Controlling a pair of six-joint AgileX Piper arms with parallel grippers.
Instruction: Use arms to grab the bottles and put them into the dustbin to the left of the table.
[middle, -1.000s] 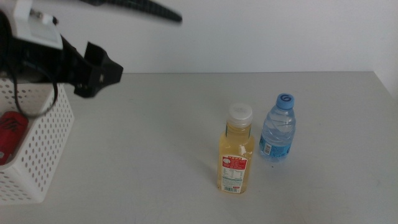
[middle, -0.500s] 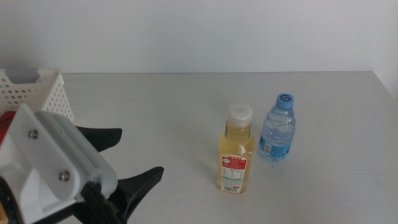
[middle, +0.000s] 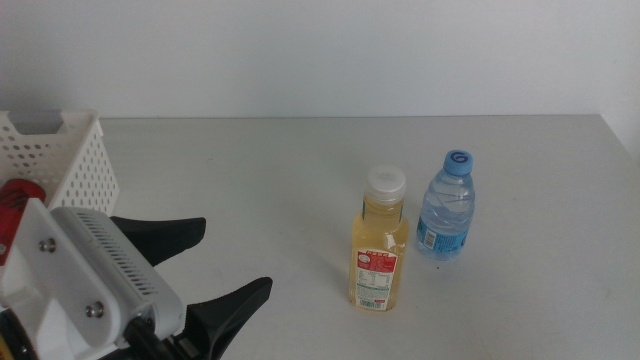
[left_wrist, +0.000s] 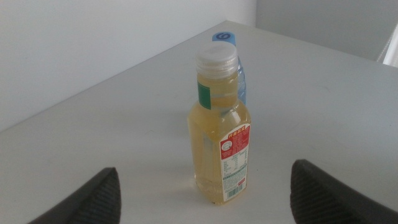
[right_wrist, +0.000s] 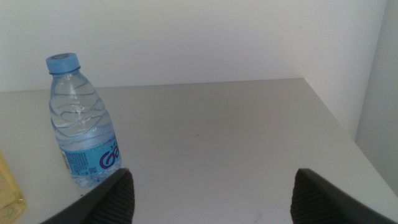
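My left gripper stands open low at the table's front left, its fingers pointing toward the yellow juice bottle, still well short of it. In the left wrist view the juice bottle stands upright, centred ahead between the wide-apart jaws, with the blue-capped water bottle just behind it. That water bottle stands upright to the right of the juice bottle. The red can lies inside the white dustbin at the left. My right gripper is open and empty, the water bottle ahead to one side.
The off-white table ends at a white wall behind. Its right edge lies beyond the water bottle. The dustbin's perforated wall stands close beside my left arm's white wrist housing.
My left arm has come away from above the dustbin and dropped to the front left. Its open gripper has since edged toward the juice bottle. The bottles have not moved.
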